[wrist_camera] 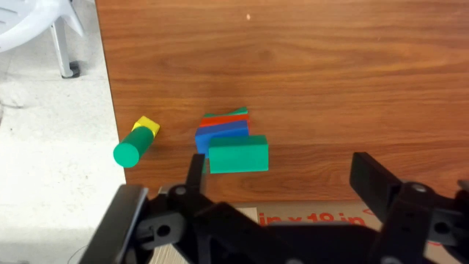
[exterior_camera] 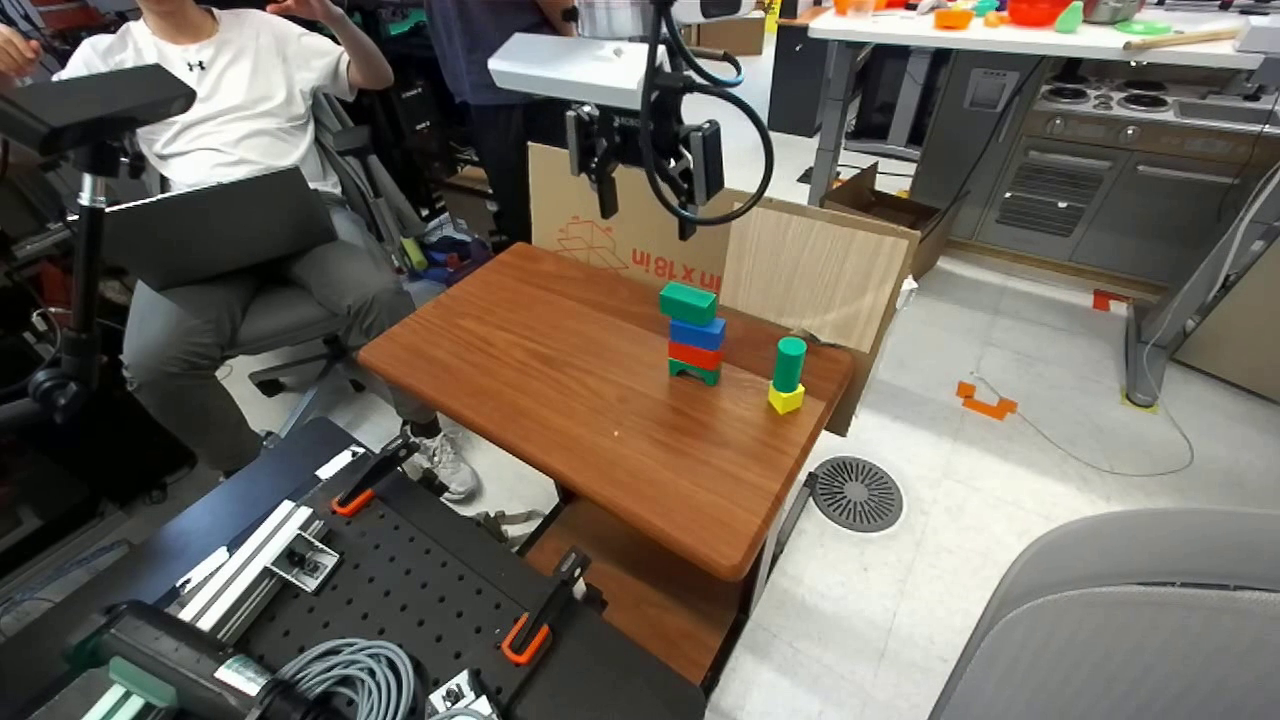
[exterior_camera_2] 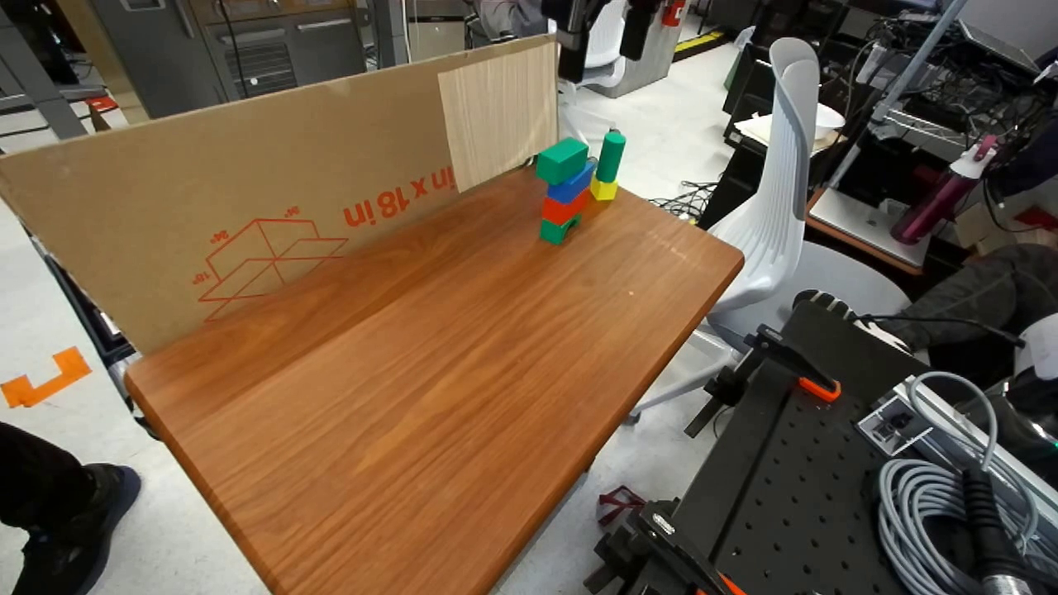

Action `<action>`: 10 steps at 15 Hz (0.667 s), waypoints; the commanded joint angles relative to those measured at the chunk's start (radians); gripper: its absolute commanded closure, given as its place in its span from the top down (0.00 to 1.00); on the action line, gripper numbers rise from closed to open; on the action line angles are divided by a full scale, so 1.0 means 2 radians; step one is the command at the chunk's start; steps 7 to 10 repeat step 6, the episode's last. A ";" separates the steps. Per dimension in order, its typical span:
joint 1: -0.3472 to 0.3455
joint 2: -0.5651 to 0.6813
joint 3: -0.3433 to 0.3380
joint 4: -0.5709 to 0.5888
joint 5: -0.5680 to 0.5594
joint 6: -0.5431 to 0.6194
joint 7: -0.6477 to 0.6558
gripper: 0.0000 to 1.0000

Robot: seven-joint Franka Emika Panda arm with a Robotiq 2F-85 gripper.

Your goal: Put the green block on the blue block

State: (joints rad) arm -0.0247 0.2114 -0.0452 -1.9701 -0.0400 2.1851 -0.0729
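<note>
The green block (exterior_camera: 687, 303) rests on top of the blue block (exterior_camera: 697, 334), offset to one side and overhanging a little. Both also show in an exterior view, the green block (exterior_camera_2: 563, 160) above the blue block (exterior_camera_2: 570, 185), and in the wrist view, the green block (wrist_camera: 239, 157) partly covering the blue block (wrist_camera: 221, 132). Under the blue block are a red block (exterior_camera: 694, 356) and a green arch piece (exterior_camera: 694, 373) on the table. My gripper (exterior_camera: 648, 212) is open and empty, well above the stack. In the wrist view its fingers (wrist_camera: 279, 157) are wide apart.
A green cylinder (exterior_camera: 789, 364) stands on a yellow block (exterior_camera: 786, 398) beside the stack, close to the edge of the wooden table (exterior_camera: 560, 380). A cardboard sheet (exterior_camera_2: 289, 190) stands upright along one table edge, near the stack. A person sits beyond the table.
</note>
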 commanded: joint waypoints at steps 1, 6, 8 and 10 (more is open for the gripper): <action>-0.004 -0.073 0.007 -0.072 0.022 -0.040 -0.002 1.00; -0.002 -0.069 0.004 -0.075 0.014 -0.049 0.007 1.00; -0.002 -0.069 0.004 -0.075 0.014 -0.049 0.007 1.00; -0.002 -0.069 0.004 -0.075 0.014 -0.049 0.007 1.00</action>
